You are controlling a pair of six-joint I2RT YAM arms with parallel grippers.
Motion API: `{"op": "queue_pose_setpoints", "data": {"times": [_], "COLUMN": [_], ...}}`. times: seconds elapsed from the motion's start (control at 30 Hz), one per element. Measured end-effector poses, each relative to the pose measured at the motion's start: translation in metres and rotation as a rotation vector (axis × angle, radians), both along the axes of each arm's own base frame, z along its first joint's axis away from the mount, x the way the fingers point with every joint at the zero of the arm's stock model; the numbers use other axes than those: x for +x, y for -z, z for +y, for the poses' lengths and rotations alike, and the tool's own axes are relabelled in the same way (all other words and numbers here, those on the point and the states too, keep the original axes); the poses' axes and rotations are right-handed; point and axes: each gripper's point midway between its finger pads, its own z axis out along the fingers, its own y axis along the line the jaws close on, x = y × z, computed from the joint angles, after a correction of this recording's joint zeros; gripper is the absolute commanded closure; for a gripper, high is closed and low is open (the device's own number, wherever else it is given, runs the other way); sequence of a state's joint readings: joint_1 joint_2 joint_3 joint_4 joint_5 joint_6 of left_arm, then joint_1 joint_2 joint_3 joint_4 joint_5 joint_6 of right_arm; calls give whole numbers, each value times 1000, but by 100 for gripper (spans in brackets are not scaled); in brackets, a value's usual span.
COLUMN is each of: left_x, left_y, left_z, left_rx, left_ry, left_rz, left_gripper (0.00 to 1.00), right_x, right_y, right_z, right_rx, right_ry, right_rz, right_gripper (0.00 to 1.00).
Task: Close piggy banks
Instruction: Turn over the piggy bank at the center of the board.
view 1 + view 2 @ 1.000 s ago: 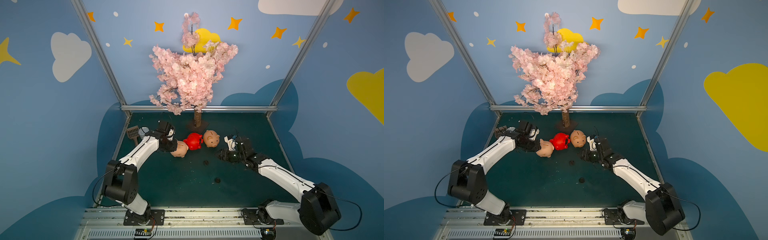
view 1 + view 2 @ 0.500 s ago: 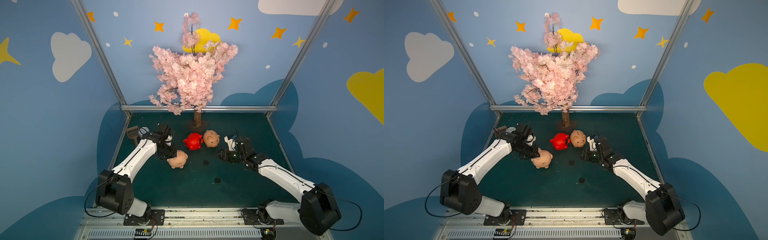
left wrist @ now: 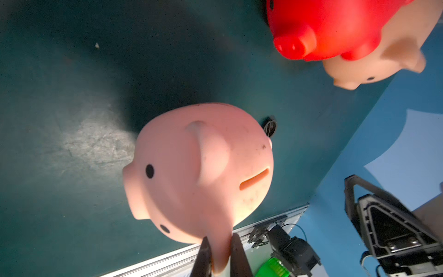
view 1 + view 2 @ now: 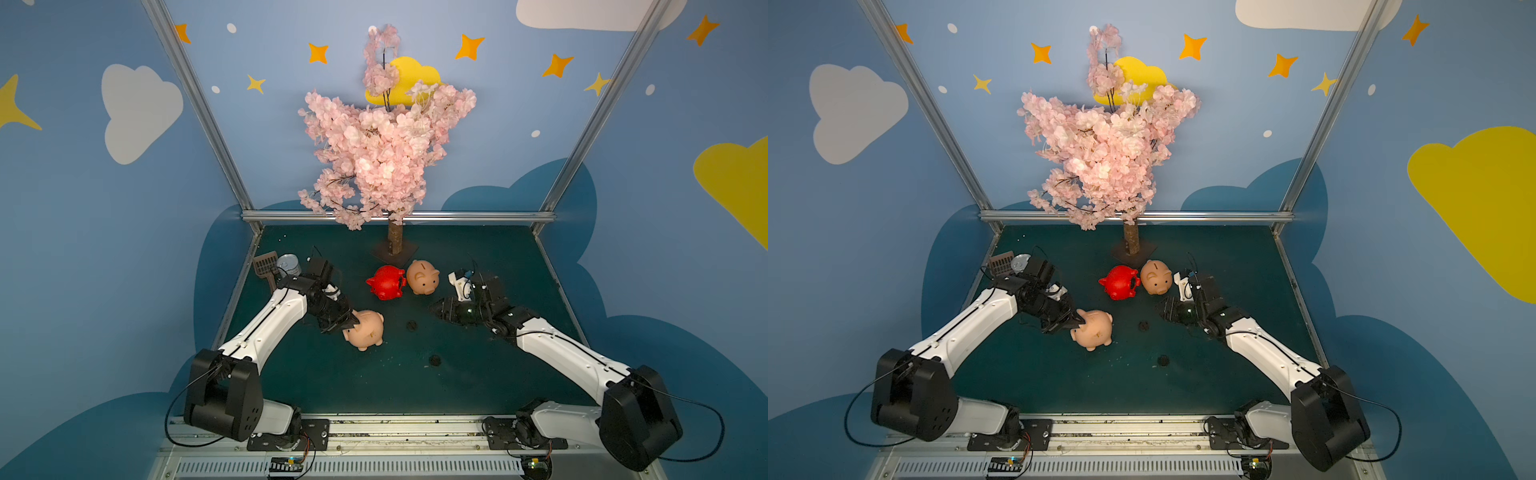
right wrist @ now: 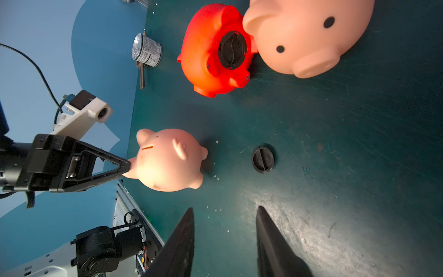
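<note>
Dark green mat (image 4: 478, 386) carries everything. The peach-pink piggy bank (image 4: 368, 330) I hold sits tilted, left of centre in both top views. A second ago it was pressed against the red piggy bank (image 4: 386, 282), and I have since pulled it down-frame, well clear. My left gripper (image 4: 351, 325) is clamped on what looks like its ear, the fingers (image 3: 203, 256) squeezing it flat. I cannot tell whether its feet clear the mat.

Above centre the red piggy bank lies on its side, touching the second peach-pink piggy bank (image 4: 423, 277). The right wrist view shows a seated plug (image 5: 232, 49) already in the red one's belly.

Two black plugs lie loose. The nearer plug (image 4: 412, 325) is just right of my pig and the farther plug (image 4: 434, 360) is lower. My right gripper (image 4: 434, 309) hangs right of centre with its fingers apart and empty.

I judge the pull has made room to turn this belly up while my right arm fetches the nearer plug.
</note>
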State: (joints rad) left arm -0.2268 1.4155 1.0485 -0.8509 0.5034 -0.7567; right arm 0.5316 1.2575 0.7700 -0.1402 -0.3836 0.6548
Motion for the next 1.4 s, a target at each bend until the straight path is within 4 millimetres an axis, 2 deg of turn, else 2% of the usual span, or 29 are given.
{"op": "queue_pose_setpoints", "data": {"times": [0.1, 0.13, 0.2, 0.37, 0.73, 1.13, 1.27, 1.4], "left_x": [7, 9, 12, 24, 45, 49, 48, 51], "left_y": [2, 2, 3, 10, 21, 31, 33, 31], "left_z": [6, 7, 10, 21, 31, 41, 44, 49], "left_rx": [-43, -61, -96, -116, -83, -45, -18, 31], "left_ry": [-49, -63, -87, -130, -113, -105, -89, -59], "left_rz": [16, 21, 32, 45, 23, 16, 3, -26], "left_gripper": [98, 94, 74, 58, 50, 45, 37, 25], "right_x": [0, 0, -1, -1, -2, -1, -1, -2], "right_y": [-5, -7, -9, -6, -2, -9, -7, -6], "right_z": [0, -1, -1, -4, -6, -12, -13, -14], "right_rx": [7, 10, 14, 11, 4, -7, -15, -26], "right_ry": [1, 2, 4, 24, 37, 56, 56, 51], "right_rz": [-13, -17, -23, -14, -8, -40, -41, -42], "right_gripper": [58, 58, 58, 58, 58, 58, 58, 58]}}
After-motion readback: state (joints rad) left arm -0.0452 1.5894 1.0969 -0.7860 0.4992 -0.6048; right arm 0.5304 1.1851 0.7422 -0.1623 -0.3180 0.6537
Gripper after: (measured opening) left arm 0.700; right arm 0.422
